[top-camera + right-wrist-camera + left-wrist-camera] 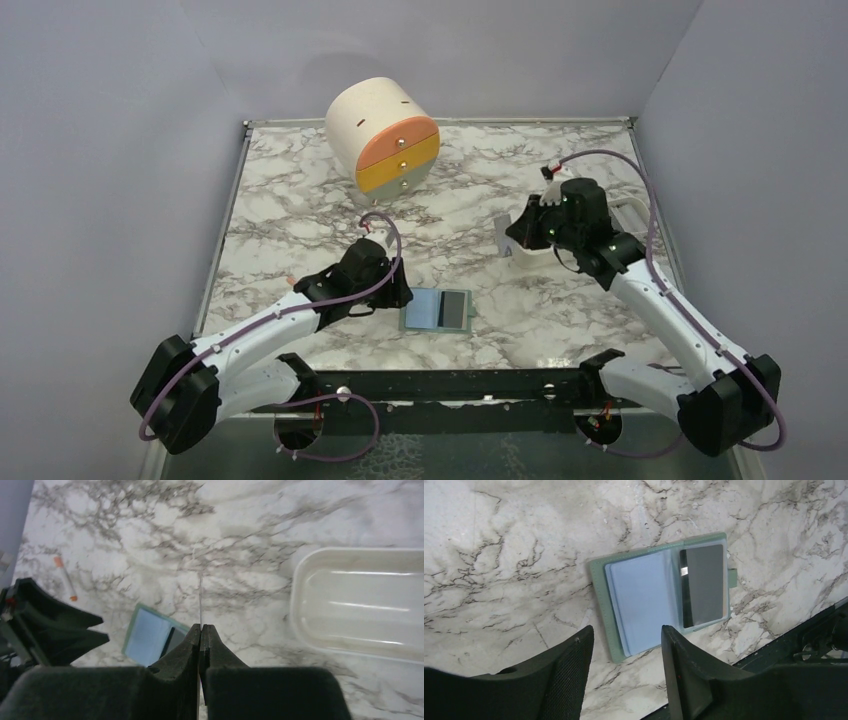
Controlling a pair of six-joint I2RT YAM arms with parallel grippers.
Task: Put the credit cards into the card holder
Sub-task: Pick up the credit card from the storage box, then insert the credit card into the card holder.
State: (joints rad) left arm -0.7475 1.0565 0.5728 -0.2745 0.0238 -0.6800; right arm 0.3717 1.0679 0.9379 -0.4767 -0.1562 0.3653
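Observation:
The card holder (437, 311) lies open and flat on the marble near the front edge, a sage-green wallet (599, 580) with a pale blue lining. A dark credit card (705, 585) sits in its right-hand side. My left gripper (626, 629) hovers just off the wallet's near left corner, jaws apart with only marble between them. My right gripper (201, 627) is shut on a thin pale credit card (201, 597), seen edge-on and sticking up past the fingertips. It hangs above the table to the right of the wallet (147, 635), beside the tray.
A long white tray (360, 600) lies at the right, partly under my right arm (600, 245). A cream cylinder with orange, yellow and grey drawers (385, 135) stands at the back. A small orange-tipped stick (65, 577) lies left of the wallet. A black rail (450, 385) lines the front edge.

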